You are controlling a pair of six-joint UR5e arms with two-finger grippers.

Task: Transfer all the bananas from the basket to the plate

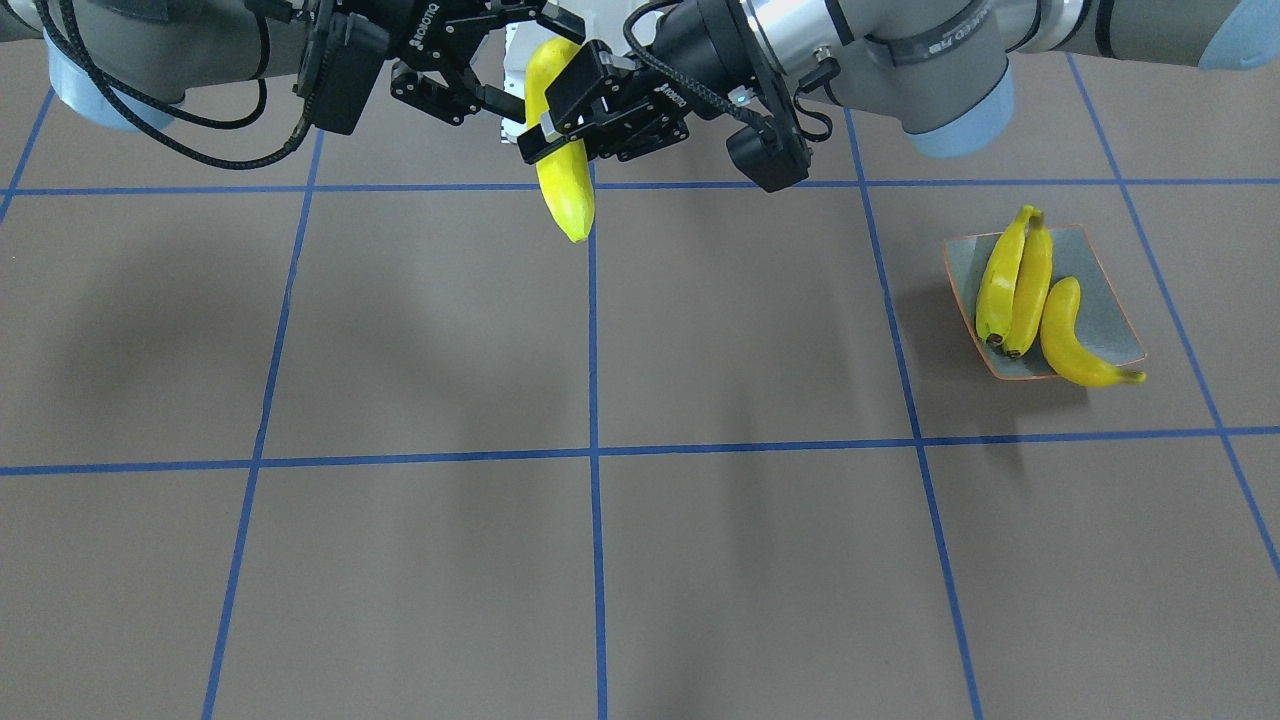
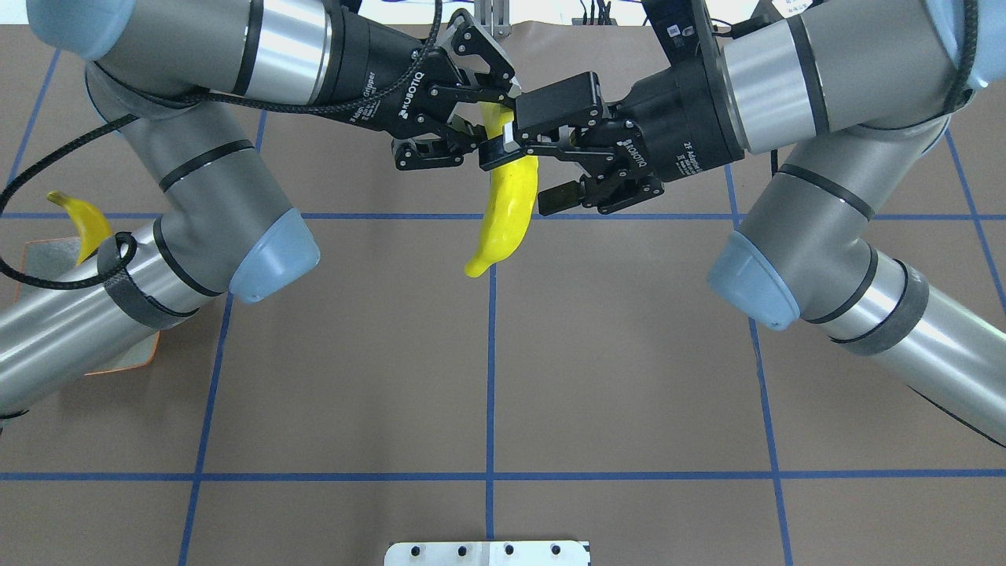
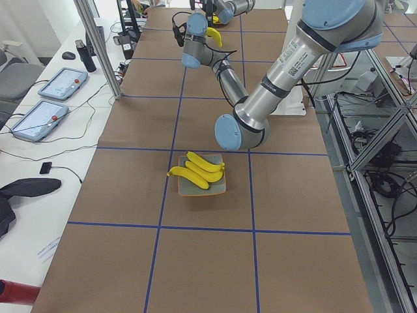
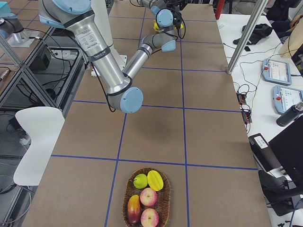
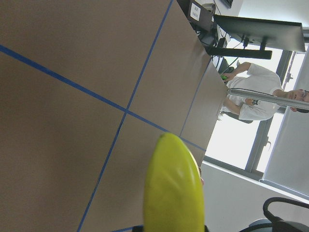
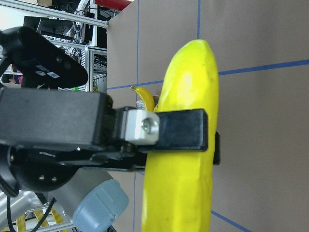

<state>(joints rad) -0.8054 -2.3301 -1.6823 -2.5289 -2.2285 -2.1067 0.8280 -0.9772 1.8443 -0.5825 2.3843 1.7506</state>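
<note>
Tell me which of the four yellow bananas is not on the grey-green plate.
The bright yellow curved banana held between the left end effector and right end effector; the other three bananas lie on the square grey-green plate.

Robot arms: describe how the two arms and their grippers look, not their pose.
The left arm and right arm are silver-grey tubes with pale blue caps and black bands. Braided black cables trail off them. The left gripper and right gripper are black, marked ROBOTIQ.
</note>
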